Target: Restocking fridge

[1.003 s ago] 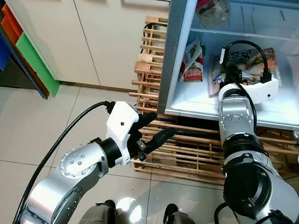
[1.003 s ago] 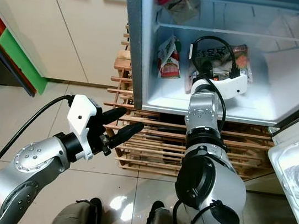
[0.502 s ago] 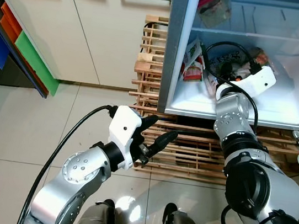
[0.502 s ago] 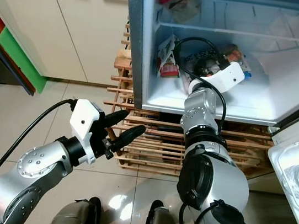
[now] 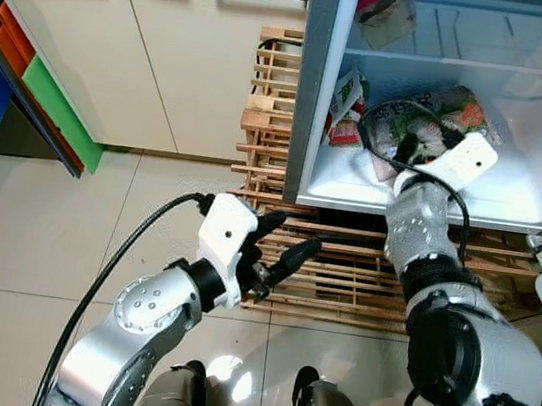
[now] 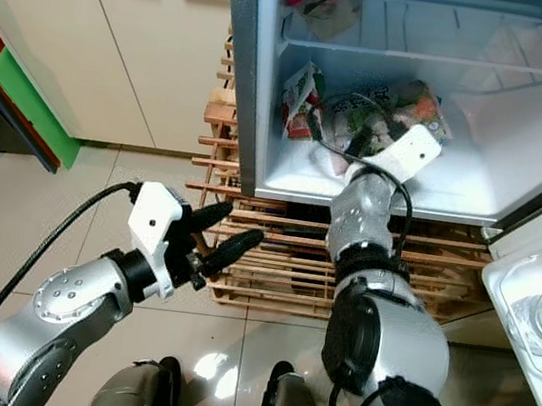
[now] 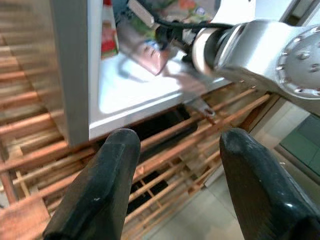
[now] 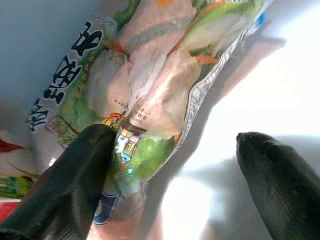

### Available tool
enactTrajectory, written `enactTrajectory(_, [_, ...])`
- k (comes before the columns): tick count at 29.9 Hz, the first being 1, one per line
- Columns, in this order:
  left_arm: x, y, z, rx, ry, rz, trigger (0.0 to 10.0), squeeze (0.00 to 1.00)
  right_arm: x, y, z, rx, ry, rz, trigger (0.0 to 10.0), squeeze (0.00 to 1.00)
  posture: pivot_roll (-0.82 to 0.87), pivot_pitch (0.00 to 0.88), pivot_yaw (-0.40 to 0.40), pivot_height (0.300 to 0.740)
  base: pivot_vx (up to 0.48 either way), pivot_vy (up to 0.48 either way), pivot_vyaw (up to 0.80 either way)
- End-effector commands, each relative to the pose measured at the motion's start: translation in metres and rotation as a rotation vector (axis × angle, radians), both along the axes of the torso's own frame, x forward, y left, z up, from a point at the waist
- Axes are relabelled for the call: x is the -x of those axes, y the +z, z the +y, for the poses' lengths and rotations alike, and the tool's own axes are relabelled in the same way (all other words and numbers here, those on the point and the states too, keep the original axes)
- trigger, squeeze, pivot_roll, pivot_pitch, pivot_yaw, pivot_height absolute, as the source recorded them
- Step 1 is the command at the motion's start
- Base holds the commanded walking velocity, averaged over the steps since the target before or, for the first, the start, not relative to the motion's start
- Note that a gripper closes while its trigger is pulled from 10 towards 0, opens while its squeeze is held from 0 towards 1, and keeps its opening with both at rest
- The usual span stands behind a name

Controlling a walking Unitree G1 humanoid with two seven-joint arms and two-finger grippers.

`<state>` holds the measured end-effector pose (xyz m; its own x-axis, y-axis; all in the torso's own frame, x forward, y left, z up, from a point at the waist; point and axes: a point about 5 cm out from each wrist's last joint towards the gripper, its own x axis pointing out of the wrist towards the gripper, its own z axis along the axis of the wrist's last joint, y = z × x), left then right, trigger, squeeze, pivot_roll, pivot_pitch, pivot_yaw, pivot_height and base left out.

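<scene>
Right pincer (image 8: 170,170) spread beside vegetable bag (image 8: 155,95), Chinese lettering, possibly unreadable, left pincer (image 7: 175,175) spread

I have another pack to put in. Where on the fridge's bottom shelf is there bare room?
The bottom shelf is bare on its right half, between the vegetable bag and the right wall. The left is crowded: a red-and-white pouch, the bag, and the right claw, open beside it.
</scene>
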<state>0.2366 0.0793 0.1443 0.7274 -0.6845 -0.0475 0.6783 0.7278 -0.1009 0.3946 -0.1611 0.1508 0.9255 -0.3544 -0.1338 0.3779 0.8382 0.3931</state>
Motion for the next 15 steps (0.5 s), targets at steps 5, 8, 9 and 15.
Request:
enactTrajectory(5, [-0.009, -0.008, 0.004, -0.020, 0.073, 0.039, 10.0, 0.00, 0.011, -0.002, 0.005, 0.238, -0.013, -0.039, 10.0, 1.00, 0.07, 0.235, 0.017, 0.740, 0.000, 0.000, 0.00])
enactTrajectory(8, [-0.015, -0.007, 0.006, -0.011, 0.108, 0.018, 10.0, 0.00, 0.019, -0.002, 0.007, 0.361, -0.004, -0.079, 10.0, 1.00, 0.04, 0.204, 0.014, 0.740, 0.000, 0.000, 0.00])
enactTrajectory(9, [-0.018, -0.005, 0.008, 0.007, 0.128, 0.012, 10.0, 0.00, 0.024, 0.000, 0.007, 0.421, 0.003, -0.111, 10.0, 1.00, 0.03, 0.187, 0.013, 0.740, 0.000, 0.000, 0.00])
enactTrajectory(15, [-0.031, -0.001, 0.010, 0.062, 0.182, -0.014, 10.0, 0.00, 0.046, 0.006, -0.003, 0.612, 0.000, -0.207, 10.0, 0.00, -0.02, 0.124, 0.009, 0.740, 0.000, 0.000, 0.00])
